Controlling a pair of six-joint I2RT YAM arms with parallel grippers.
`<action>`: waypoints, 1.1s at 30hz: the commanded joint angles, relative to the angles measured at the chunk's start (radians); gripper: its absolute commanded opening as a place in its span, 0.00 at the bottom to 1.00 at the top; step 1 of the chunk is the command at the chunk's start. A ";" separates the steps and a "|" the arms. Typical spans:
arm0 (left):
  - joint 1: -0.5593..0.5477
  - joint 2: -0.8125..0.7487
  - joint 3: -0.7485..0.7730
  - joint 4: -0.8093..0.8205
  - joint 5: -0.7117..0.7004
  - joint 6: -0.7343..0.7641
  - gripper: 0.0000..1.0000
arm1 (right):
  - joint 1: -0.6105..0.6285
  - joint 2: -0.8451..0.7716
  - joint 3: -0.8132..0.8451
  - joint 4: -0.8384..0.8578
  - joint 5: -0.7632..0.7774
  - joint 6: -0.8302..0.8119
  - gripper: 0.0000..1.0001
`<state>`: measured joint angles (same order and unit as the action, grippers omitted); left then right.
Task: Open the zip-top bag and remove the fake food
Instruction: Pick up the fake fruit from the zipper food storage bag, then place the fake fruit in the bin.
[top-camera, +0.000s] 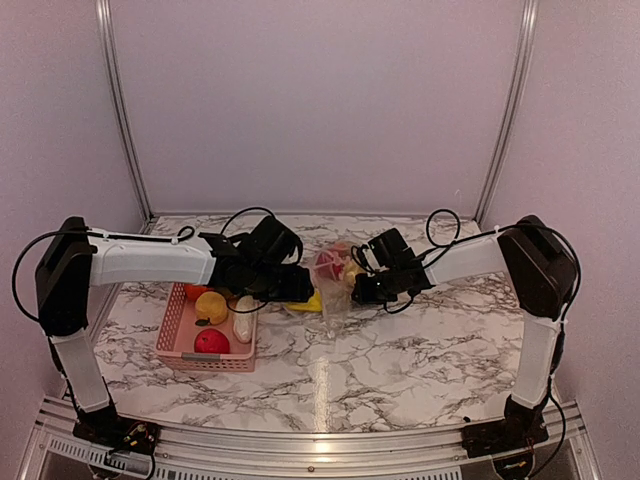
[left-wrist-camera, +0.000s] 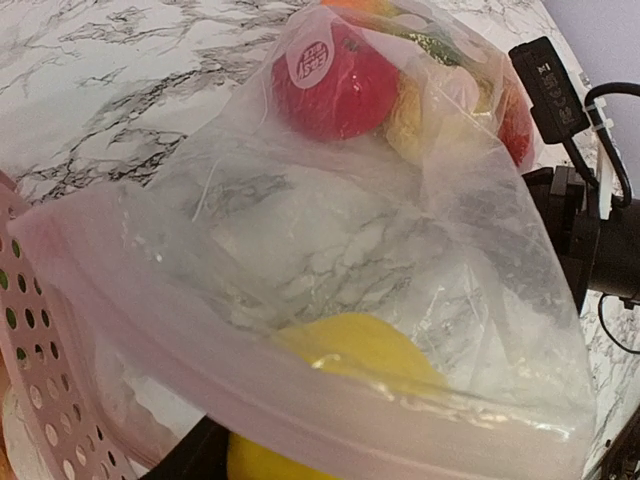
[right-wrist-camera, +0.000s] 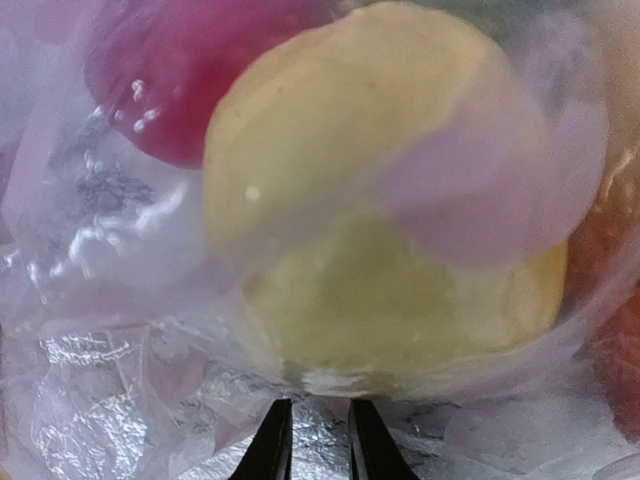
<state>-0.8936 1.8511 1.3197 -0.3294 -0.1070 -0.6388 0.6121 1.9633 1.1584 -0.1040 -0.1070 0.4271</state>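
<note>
Right gripper (top-camera: 362, 288) first: I'm in at the right end of the zip-top bag (top-camera: 335, 272), with my fingertips (right-wrist-camera: 272, 440) drawn almost together on a fold of its crinkled film. It's a pinch on plastic, not on anything inside. The bag sits about midway between the left and right edges of the tabletop (top-camera: 400, 360), nearer the back edge than the front.

Hard against the film ahead of that pinch is the fake food (left-wrist-camera: 335, 80): a pale yellow piece fills the right wrist view, with a red one up beside it.

My left gripper (top-camera: 300, 288) is at the bag's other end, where the zip strip (left-wrist-camera: 300, 420) runs right across my view. A yellow piece (left-wrist-camera: 360, 350) lies just behind the strip, close to my fingers, but cloudy film veils everything. I can't tell whether these jaws are spread or closed on it.

Crowding my left side is the pink basket (top-camera: 172, 325), near the tabletop's left edge, its perforated wall just beside the zip end. It holds loose fruits, red, yellow, whitish and orange.
</note>
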 joint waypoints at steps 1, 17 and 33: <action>-0.011 -0.075 -0.015 -0.047 -0.024 0.018 0.50 | -0.014 0.012 0.001 0.015 0.012 0.010 0.19; -0.019 -0.303 -0.194 -0.136 -0.143 -0.038 0.50 | -0.014 0.001 0.010 0.005 0.007 0.006 0.19; 0.104 -0.556 -0.451 -0.256 -0.284 -0.230 0.51 | -0.014 -0.060 0.017 -0.017 0.003 -0.002 0.19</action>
<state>-0.8295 1.3575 0.9276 -0.5415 -0.3679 -0.8009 0.6109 1.9575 1.1584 -0.1074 -0.1078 0.4263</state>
